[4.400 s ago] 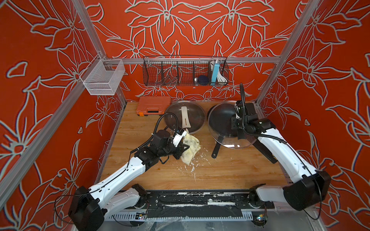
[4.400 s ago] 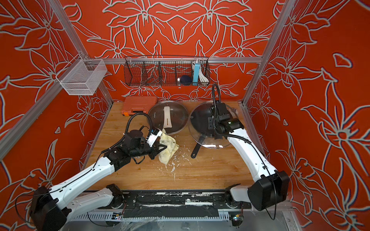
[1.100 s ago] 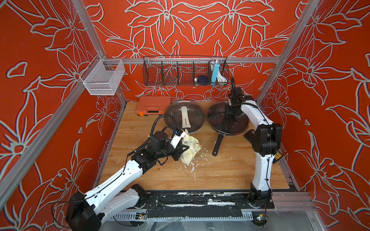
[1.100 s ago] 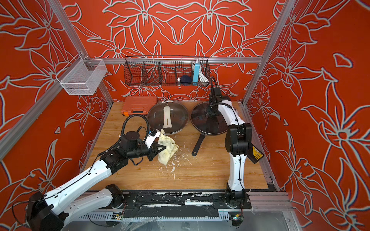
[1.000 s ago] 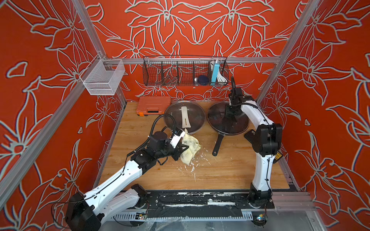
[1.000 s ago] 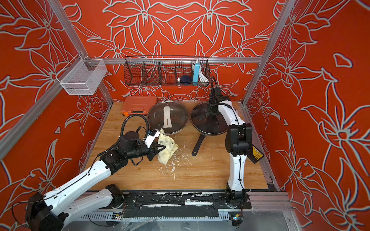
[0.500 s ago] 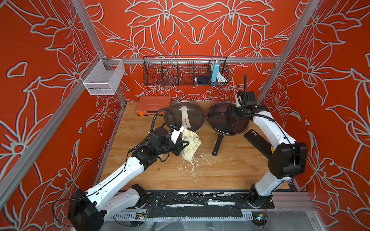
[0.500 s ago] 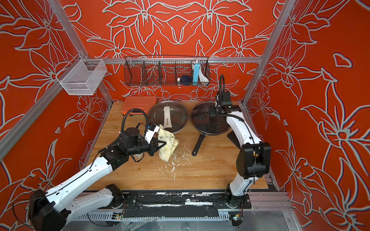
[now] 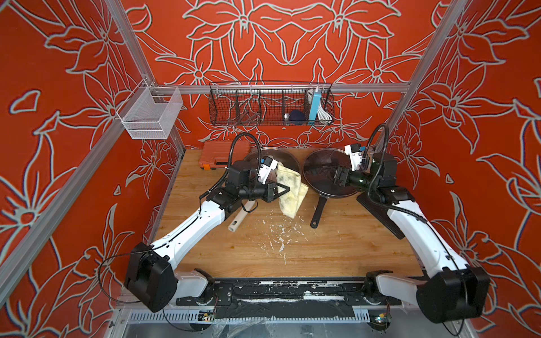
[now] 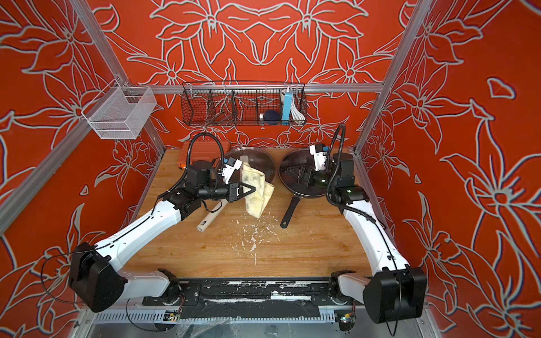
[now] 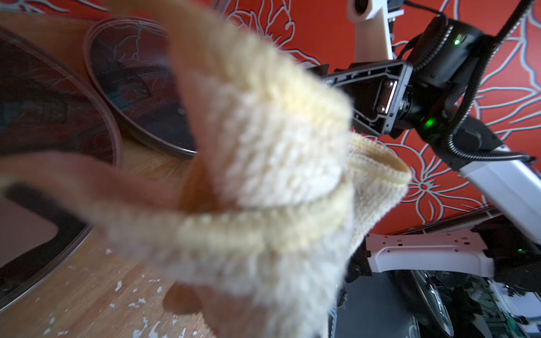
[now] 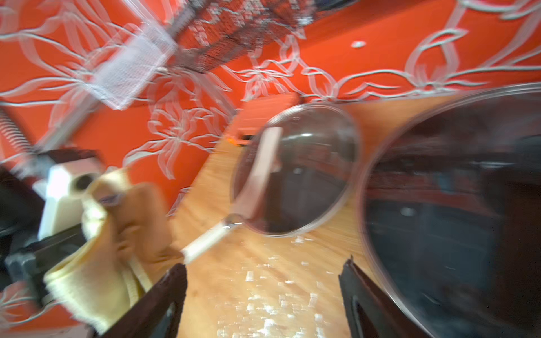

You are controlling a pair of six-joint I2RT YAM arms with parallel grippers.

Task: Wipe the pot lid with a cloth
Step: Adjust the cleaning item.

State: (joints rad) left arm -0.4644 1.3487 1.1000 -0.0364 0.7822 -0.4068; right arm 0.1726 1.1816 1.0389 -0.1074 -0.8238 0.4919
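A glass pot lid [image 9: 288, 158] [image 10: 260, 159] [image 12: 307, 175] with a beige handle strip lies at the back centre. A second glass lid [image 9: 322, 172] [image 10: 292, 169] rests on a black frying pan. My left gripper [image 9: 285, 190] [image 10: 252, 188] is shut on a yellow cloth [image 9: 291, 190] [image 10: 257, 193] [image 11: 263, 146], which hangs above the table at the near edge of the beige-handled lid. The cloth hides the left fingers in the wrist view. My right gripper [image 9: 336, 175] [image 12: 262, 292] hovers open over the pan's lid with nothing between its fingers.
A white pan handle [image 9: 240, 218] sticks out under the left arm. The black pan handle [image 9: 317, 210] points forward. White crumbs [image 9: 278, 234] litter the wooden table. An orange case [image 9: 218, 155] sits back left, and a black pad [image 9: 377, 210] lies under the right arm. Wire baskets [image 9: 270, 105] hang behind.
The right gripper set the glass lid on the black pan, let go and opened wide, and the hand rose a little and turned above the pan. The left gripper lifted the cloth toward the beige-handled lid.
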